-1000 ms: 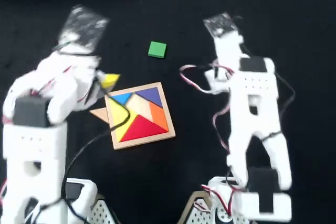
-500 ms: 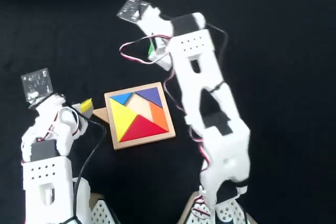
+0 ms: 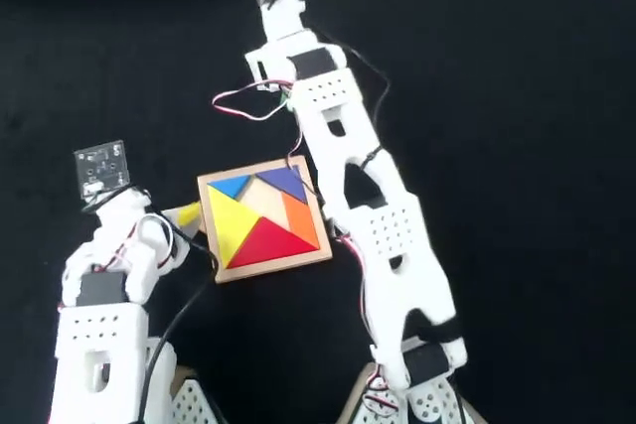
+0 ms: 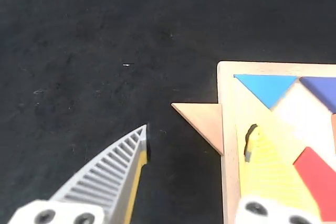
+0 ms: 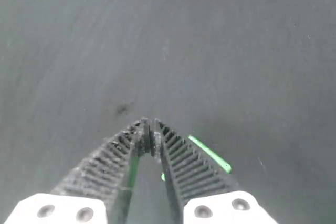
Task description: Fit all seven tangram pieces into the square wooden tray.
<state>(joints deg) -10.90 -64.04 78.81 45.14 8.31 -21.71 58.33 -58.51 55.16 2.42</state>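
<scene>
R gripper (image 5: 150, 127) tips pinched together, green piece (image 5: 210, 153) just beneath them.
L gripper (image 4: 198, 129) wide open, empty; wood triangle (image 4: 205, 121) between jaws, touching tray (image 4: 227, 171).

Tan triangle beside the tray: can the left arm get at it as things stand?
Probably yes: the tan triangle lies uncovered against the tray, outside it, just ahead of the left gripper, whose fingers are open.

A loose triangle (image 4: 205, 121) touches the left rim of the tray (image 3: 268, 263); a small block (image 5: 210, 154) lies behind, apart
</scene>
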